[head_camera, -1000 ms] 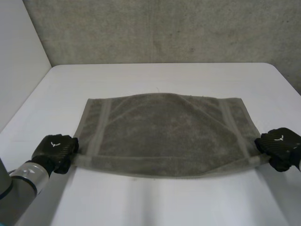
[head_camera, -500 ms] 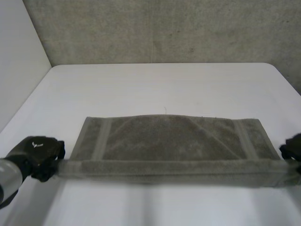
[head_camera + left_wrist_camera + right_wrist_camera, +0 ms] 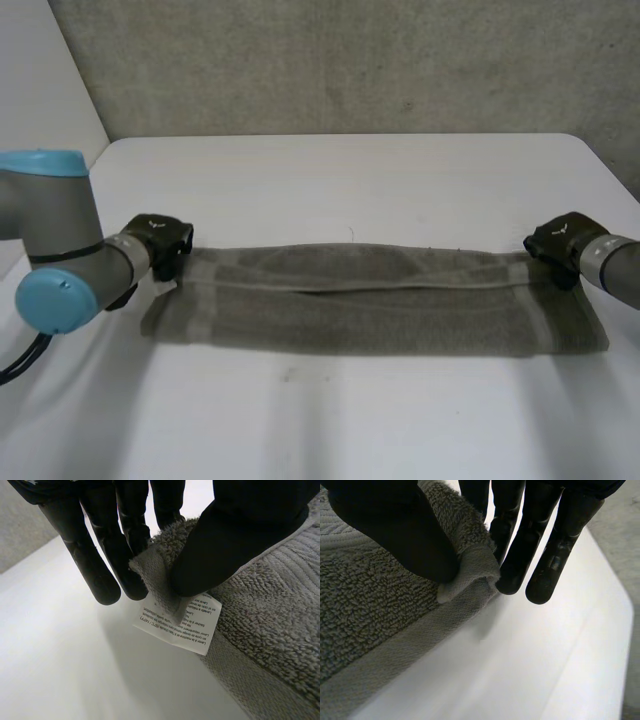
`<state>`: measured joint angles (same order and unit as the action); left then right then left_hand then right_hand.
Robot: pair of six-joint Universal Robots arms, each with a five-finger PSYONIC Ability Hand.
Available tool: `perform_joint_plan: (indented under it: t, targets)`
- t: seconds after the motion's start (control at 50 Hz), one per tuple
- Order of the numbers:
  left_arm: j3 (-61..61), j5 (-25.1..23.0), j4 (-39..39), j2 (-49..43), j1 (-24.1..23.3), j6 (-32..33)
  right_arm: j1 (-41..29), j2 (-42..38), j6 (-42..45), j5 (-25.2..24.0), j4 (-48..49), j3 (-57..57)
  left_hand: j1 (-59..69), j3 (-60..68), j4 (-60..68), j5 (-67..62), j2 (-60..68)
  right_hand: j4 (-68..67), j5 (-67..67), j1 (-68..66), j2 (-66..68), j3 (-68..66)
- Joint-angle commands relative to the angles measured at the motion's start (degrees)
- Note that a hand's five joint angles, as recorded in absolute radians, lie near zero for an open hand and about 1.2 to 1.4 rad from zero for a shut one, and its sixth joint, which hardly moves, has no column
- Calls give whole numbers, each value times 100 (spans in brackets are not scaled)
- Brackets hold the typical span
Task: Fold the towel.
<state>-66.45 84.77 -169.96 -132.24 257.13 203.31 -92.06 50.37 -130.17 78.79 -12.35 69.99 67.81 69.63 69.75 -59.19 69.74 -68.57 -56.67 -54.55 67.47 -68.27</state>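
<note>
- A white counter (image 3: 330,180) stands against a rough grey concrete wall (image 3: 350,60).
- A grey-brown terry towel (image 3: 380,310) lies across the counter's middle as a long, narrow band. It is doubled over lengthwise, and its ends reach toward the counter's left and right edges.
- The upper layer's edge runs between the two hands and sags a little at its middle. A strip of the lower layer shows beyond it, toward the far edge.
- The black left hand (image 3: 160,240) is at the upper layer's corner on the counter's left side. Its thumb presses that corner against its fingers (image 3: 100,555), pinching the cloth.
- A white printed care label (image 3: 175,625) hangs from that corner, just under the thumb.
- The black right hand (image 3: 558,240) pinches the matching corner on the counter's right side in the same way, with the cloth bunched between thumb and fingers.
- The left arm (image 3: 60,270), a grey joint with a light-blue cap, leans in over the counter's left edge.
</note>
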Motion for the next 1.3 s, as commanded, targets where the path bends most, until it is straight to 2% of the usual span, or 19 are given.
perform_joint_plan:
  t: [0.02, 0.24, 0.26, 0.28, 0.3, 0.32, 0.34, 0.38, 0.44, 0.54, 0.6, 0.66, 0.7, 0.86, 0.88, 0.92, 1.04, 1.28, 1.3]
  targets:
    - [852, 119, 94, -521, -92, -28, -111, -334, 9, 294, 382, -459, 1219, 1037, 1025, -1081, 1026, -1143, -1333, -2545, 1253, -1173]
    - [1186, 137, 68, -811, -145, -37, -190, -642, 9, 426, 689, -732, 1219, 1037, 1025, -1081, 1026, -1143, -1333, -2545, 1253, -1173]
    - [1204, 128, 68, -820, -154, -46, -199, -695, 9, 488, 759, -793, 522, 340, 328, -384, 329, -1143, -1333, -2545, 1253, -1173]
    - [1204, 128, 68, -821, -154, -46, -199, -695, 9, 488, 760, -794, 515, 333, 321, -377, 322, -1143, -1333, -2545, 1253, -1173]
    - [1204, 128, 68, -829, -163, -55, -207, -713, -8, 575, 812, -838, -2183, -2365, -2377, 2321, -2376, 2115, 1925, 713, -2005, 2085]
    - [1204, 128, 68, -829, -163, -55, -251, -704, -43, 672, 865, -855, -2210, -2392, -2404, 2348, -2403, 5857, 5667, 4455, -5747, 5827]
    - [1204, 128, 68, -821, -189, -37, -251, -704, -43, 673, 866, -856, -5781, -5963, -5975, 5919, -5974, 5857, 5667, 4455, -5747, 5827]
    - [1204, 128, 59, -803, -242, -55, -313, -591, -174, 848, 936, -891, -5423, -5605, -5617, 5561, -5616, 5857, 5667, 4455, -5747, 5827]
    - [1195, 128, 51, -689, -409, -46, -313, -414, -307, 875, 980, -882, -5776, -5958, -5970, 5914, -5969, 5857, 5667, 4455, -5747, 5827]
    - [1011, 145, 51, -161, -541, -63, -252, 673, -1368, 805, 1208, -593, -5776, -5958, -5970, 5914, -5969, 5857, 5667, 4455, -5747, 5827]
    - [712, 163, 33, 357, -541, -81, -251, 922, -1555, 734, 1217, -451, -5776, -5958, -5970, 5914, -5969, 5857, 5667, 4455, -5747, 5827]
    - [369, 225, -11, 805, -541, -195, -225, 1396, -1749, 444, 1164, -117, -5776, -5958, -5970, 5914, -5969, 5857, 5667, 4455, -5747, 5827]
    - [167, 233, -37, 999, -523, -292, -24, 1729, -1731, 60, 1051, 390, -5776, -5958, -5970, 5914, -5969, 5857, 5667, 4455, -5747, 5827]
    - [-1336, 207, -231, 1772, -462, -731, 609, 2169, -1678, -785, 742, 1831, -5776, -5958, -5970, 5914, -5969, 5857, 5667, 4455, -5747, 5827]
    - [-1640, 207, -387, 1911, -453, -740, 610, 2170, -1678, -786, 743, 1834, -5776, -5958, -5970, 5914, -5969, 5857, 5667, 4455, -5747, 5827]
    - [-1951, 207, -591, 2036, -418, -749, 977, 2196, -1434, -1153, 987, 2428, -5776, -5958, -5970, 5914, -5969, 5836, 5646, 4434, -5726, 5806]
    - [-2881, 189, -1468, 2352, -347, -758, 1339, 1995, -661, -1638, 1559, 3177, -5776, -5958, -5970, 5914, -5969, 4707, 4518, 3306, -4598, 4678]
    - [-3041, 189, -1593, 2344, -374, -828, 1454, 1300, -237, -1709, 1868, 3187, -5776, -5958, -5970, 5914, -5969, 2972, 2782, 1570, -2862, 2942]
    - [-3041, 189, -1593, 2344, -374, -828, 1454, 1265, -228, -1709, 1902, 3187, -5776, -5958, -5970, 5914, -5969, 2039, 1849, 638, -1929, 2009]
